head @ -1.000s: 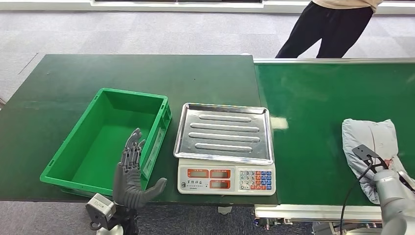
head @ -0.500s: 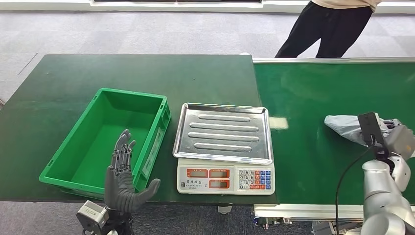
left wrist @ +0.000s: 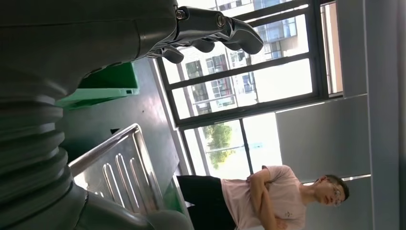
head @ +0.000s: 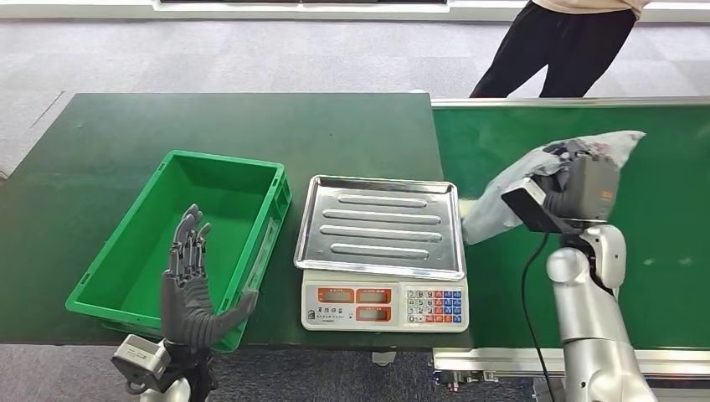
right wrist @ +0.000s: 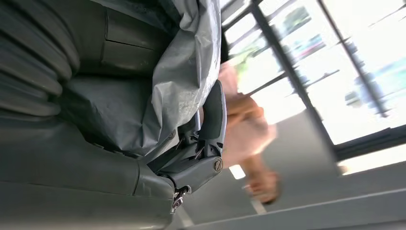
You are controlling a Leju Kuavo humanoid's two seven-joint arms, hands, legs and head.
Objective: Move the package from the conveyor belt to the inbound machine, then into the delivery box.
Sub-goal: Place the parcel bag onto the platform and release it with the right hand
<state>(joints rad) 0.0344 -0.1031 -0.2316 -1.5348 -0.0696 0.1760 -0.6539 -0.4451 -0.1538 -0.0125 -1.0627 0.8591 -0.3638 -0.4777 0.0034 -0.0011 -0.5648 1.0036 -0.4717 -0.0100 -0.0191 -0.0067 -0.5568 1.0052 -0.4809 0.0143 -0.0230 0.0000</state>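
From the head view, the right hand (head: pixel 578 180) is raised above the conveyor belt (head: pixel 653 251), holding the grey package (head: pixel 502 197), whose loose end droops from the hand toward the scale's steel tray (head: pixel 378 226). That tray, just to the left of the hand, has nothing on it. Further left the green box (head: pixel 188 230) sits on the dark table (head: pixel 251 126), nothing visible inside it; the left hand (head: pixel 191 289) hovers over its near corner, fingers spread and holding nothing. A person (head: pixel 569 42) stands beyond the belt. From the left wrist view, the left hand's fingers (left wrist: pixel 215 26) arch apart in the air, with the box edge (left wrist: pixel 105 84) and tray (left wrist: pixel 119 172) just beside them. From the right wrist view, the package's grey wrap (right wrist: pixel 182 72) lies folded against the right hand, a thumb (right wrist: pixel 213 120) pressing on it.
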